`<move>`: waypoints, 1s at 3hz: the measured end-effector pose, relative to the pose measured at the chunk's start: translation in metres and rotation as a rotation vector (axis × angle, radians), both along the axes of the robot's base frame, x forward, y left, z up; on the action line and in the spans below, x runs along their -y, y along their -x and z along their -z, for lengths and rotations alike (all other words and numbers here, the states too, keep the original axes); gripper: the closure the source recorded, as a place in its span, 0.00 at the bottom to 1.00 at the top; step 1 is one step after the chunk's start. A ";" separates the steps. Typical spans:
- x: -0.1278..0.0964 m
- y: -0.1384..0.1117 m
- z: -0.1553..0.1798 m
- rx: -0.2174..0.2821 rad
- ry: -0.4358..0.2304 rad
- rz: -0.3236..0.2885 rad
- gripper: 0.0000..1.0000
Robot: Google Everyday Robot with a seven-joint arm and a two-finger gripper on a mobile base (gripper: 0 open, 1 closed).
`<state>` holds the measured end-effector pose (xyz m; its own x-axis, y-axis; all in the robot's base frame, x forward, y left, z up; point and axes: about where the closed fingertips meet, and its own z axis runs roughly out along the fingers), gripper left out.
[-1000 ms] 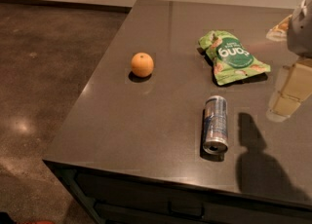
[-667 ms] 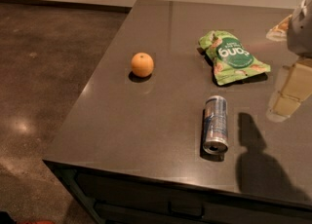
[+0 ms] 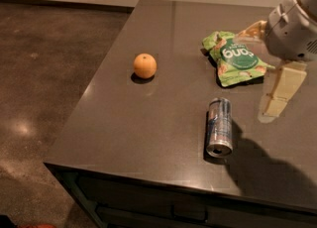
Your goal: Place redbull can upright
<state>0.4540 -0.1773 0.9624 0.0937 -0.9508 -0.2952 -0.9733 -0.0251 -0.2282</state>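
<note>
table (image 3: pixel 124 123) | orange (image 3: pixel 144 66) | green bag (image 3: pixel 235 58) | redbull can (image 3: pixel 219 127) lying | hand (image 3: pixel 277 93) above, near bag

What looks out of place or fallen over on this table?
The can lies on its side near the front edge of the table, its top facing that edge; a drink can normally stands. The orange and the green bag look fine. The claw hangs at the right, apart from the can.

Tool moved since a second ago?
Yes. The cream-coloured tool, over the dark table at right, has shifted slightly left toward the green snack bag.
</note>
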 end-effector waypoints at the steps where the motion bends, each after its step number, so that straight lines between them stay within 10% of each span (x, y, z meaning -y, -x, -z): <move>1: -0.023 -0.003 0.015 0.014 -0.006 -0.287 0.00; 3: -0.026 -0.005 0.036 0.140 0.064 -0.618 0.00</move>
